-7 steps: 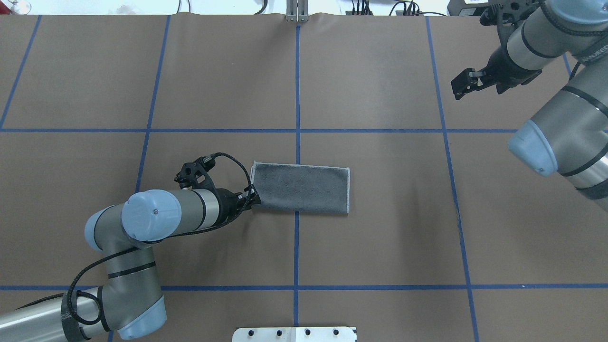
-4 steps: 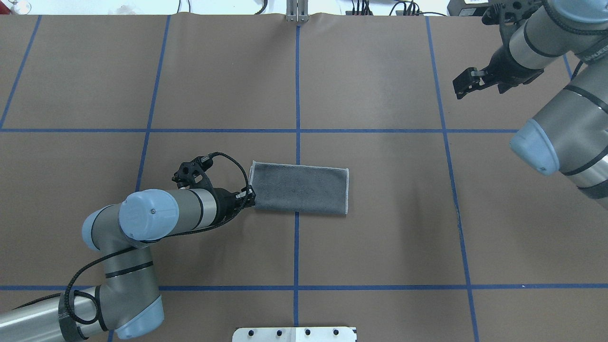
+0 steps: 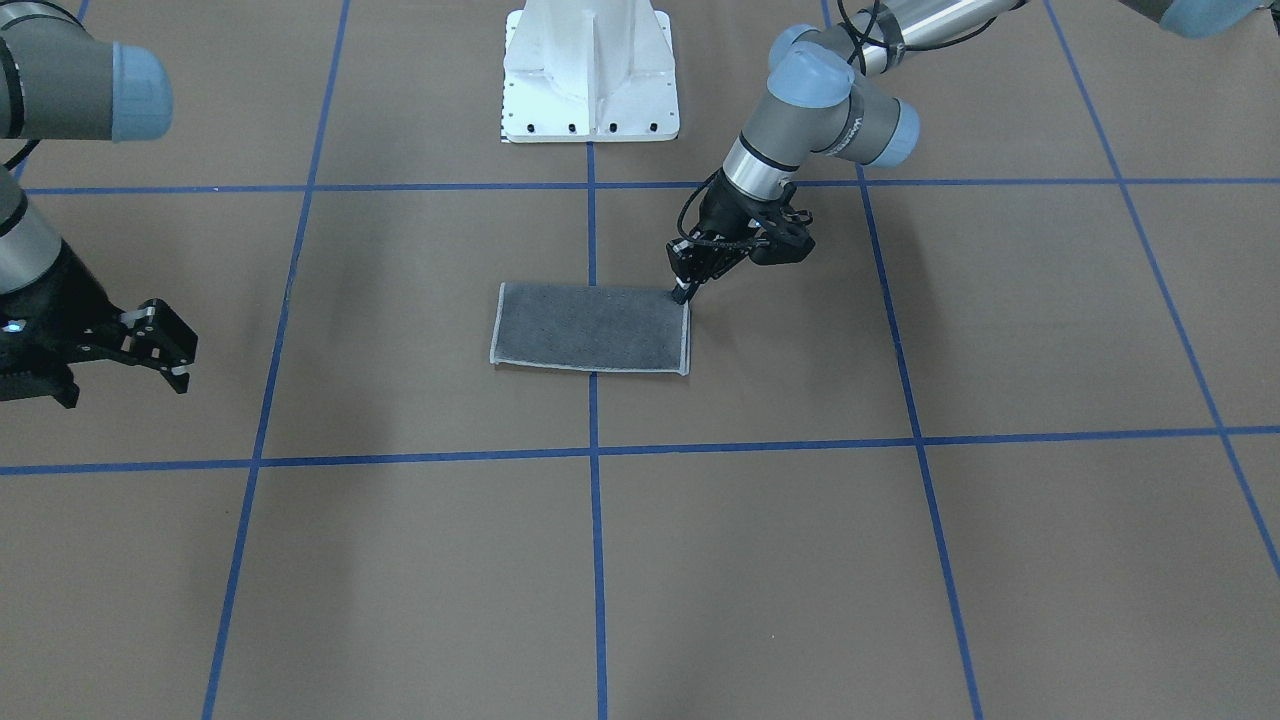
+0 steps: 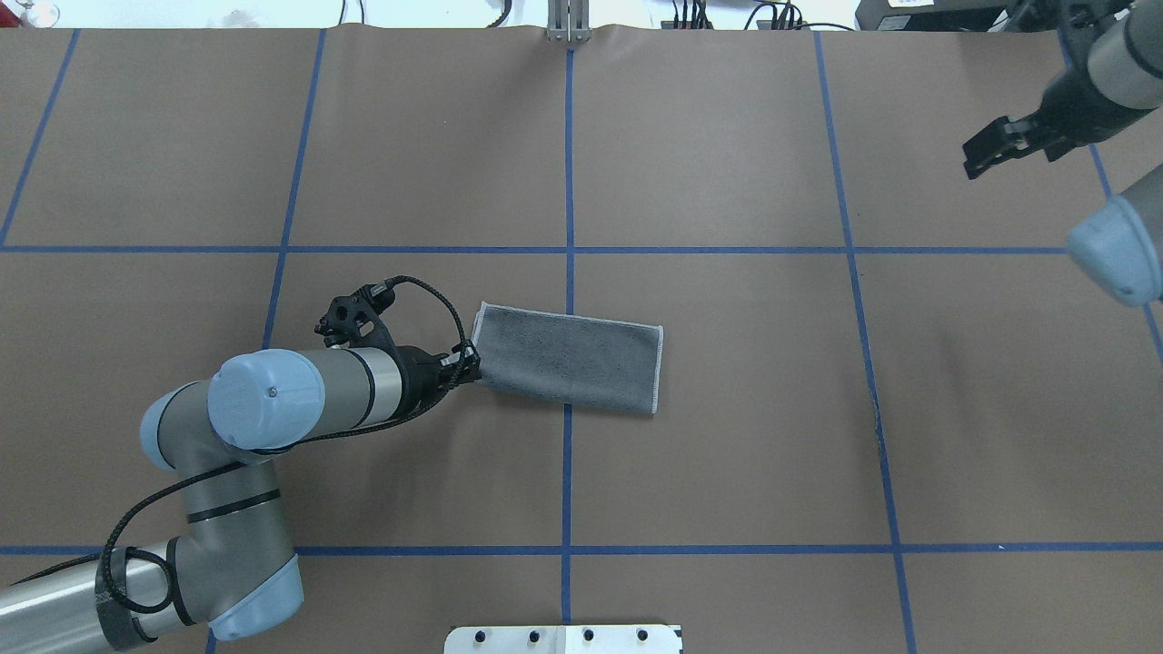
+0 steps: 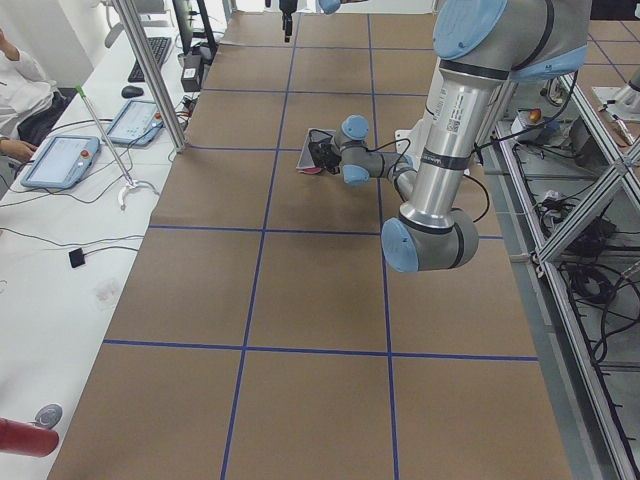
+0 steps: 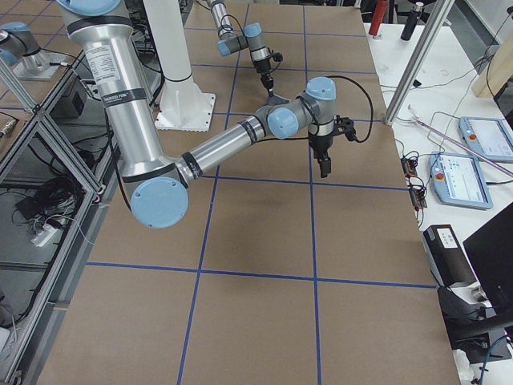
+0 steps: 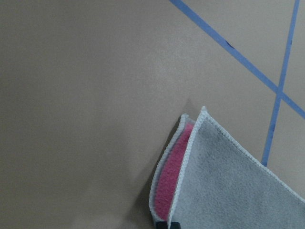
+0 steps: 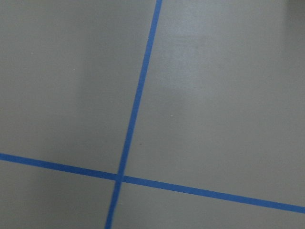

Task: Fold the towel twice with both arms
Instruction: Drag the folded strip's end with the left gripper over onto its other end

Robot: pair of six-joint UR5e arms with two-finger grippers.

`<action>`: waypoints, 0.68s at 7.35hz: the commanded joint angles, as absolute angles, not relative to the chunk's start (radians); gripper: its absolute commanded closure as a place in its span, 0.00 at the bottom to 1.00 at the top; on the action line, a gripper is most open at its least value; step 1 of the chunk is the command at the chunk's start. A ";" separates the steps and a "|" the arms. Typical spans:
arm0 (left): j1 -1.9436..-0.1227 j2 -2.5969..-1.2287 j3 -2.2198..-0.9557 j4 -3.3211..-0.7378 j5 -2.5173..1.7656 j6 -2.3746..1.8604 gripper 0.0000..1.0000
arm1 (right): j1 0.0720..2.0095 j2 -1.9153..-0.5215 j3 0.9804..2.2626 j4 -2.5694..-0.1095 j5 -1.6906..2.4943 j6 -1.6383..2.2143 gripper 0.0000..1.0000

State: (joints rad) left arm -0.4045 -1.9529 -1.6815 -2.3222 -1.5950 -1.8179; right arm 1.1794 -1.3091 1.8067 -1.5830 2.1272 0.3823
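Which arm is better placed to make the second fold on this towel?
Left. The left gripper is shut on the towel at its corner, where the folded layers part to show pink. The right gripper hangs open, far off to the side.

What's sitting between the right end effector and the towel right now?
Only bare brown table and blue tape lines separate the right end effector from the towel, per the overhead view.
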 commanded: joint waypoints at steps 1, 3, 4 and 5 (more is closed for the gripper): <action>-0.420 -1.942 -1.687 -2.321 -1.594 -1.816 1.00 | 1.349 -1.403 1.754 -1.585 2.195 0.092 0.00; -0.449 -1.925 -1.715 -2.319 -1.597 -1.746 1.00 | 1.458 -1.460 1.715 -1.586 2.232 -0.091 0.00; -0.460 -1.889 -1.742 -2.319 -1.603 -1.703 1.00 | 1.472 -1.471 1.715 -1.586 2.233 -0.100 0.00; -0.462 -1.829 -1.802 -2.319 -1.603 -1.669 1.00 | 1.476 -1.476 1.712 -1.585 2.232 -0.100 0.00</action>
State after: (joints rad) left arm -0.4547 -1.8896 -1.7439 -2.3195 -1.6008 -1.7166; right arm 1.4591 -1.4632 1.7175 -1.5857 2.2293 -0.0806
